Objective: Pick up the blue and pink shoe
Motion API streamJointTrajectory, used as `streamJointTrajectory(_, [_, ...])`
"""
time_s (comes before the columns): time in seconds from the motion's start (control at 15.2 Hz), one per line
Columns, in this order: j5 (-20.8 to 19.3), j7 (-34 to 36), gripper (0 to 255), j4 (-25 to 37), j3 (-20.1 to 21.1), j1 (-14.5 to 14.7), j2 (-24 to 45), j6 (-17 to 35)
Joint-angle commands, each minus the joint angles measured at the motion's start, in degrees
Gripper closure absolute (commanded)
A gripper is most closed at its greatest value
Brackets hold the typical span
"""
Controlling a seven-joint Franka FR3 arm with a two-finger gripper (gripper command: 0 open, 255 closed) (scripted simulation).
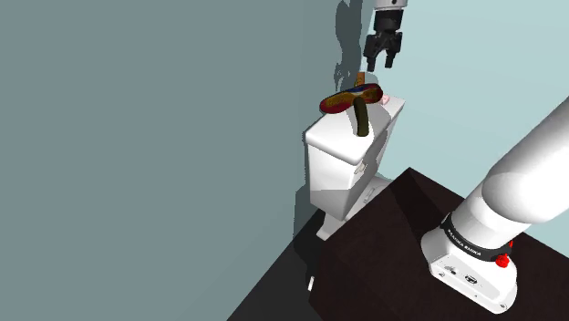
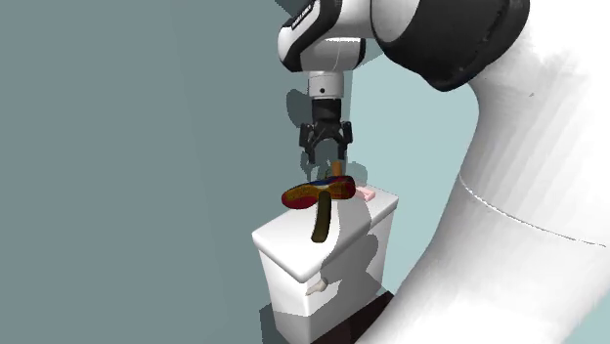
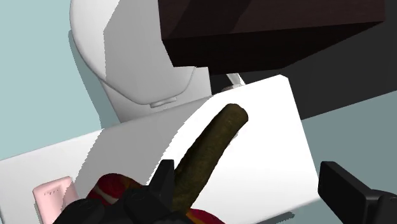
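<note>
**Markings.** In the shoulder view, the black band on the arm's lower link (image 1: pixel 467 239), at the lower right of the frame, carries white lettering that reads as "FRANKA EMIKA". In the second exterior view, the white lettering on the wrist link (image 2: pixel 301 15) at the top centre cannot be read. The marks on the pink block (image 3: pixel 54 194) are too faint to read.

**Gripper.** The gripper (image 1: pixel 381 64) (image 2: pixel 325 156) (image 3: pixel 248 168) hangs above the toilet tank with its fingers spread and nothing between them. It is clear of every object.

**Target.** The shoe (image 1: pixel 351 96) (image 2: pixel 318 191) (image 3: pixel 114 188) renders dark red with yellow and blue patches. It lies on the white tank lid (image 1: pixel 337 141) (image 2: pixel 283 239) (image 3: pixel 267 127), directly below the gripper and at the wall end of the lid.

**Edges and clearance.**
- An olive-brown cylinder (image 1: pixel 362 117) (image 2: pixel 322 217) (image 3: pixel 210 149) runs from the shoe toward the lid's front edge.
- The pink block (image 1: pixel 385 98) (image 2: pixel 366 193) sits just beside the shoe, near the wall.
- Bare lid surface lies toward the lower left of the shoe in the shoulder view.
- The dark stand (image 1: pixel 410 228) is just beside the toilet.
</note>
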Motion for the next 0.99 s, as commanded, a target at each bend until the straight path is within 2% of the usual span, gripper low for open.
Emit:
streamJointTrajectory(0.0, [1.7, -2.4, 0, 5.2, -1.1, -0.7, 5.3, -1.2])
streamJointTrajectory(0.46, [8.5, -9.6, 0, 26.5, -2.9, -5.8, 25.3, -7.4])
streamJointTrajectory(0.73, [12.3, -11.9, 0, 43.9, -2.3, -10.6, 38.7, -14.0])
streamJointTrajectory(0.86, [14.2, -12.1, 0, 56.3, -1.5, -13.7, 47.1, -19.0])
streamJointTrajectory(0.92, [14.4, -12.1, 0, 58.1, -1.2, -14.2, 48.3, -19.7])
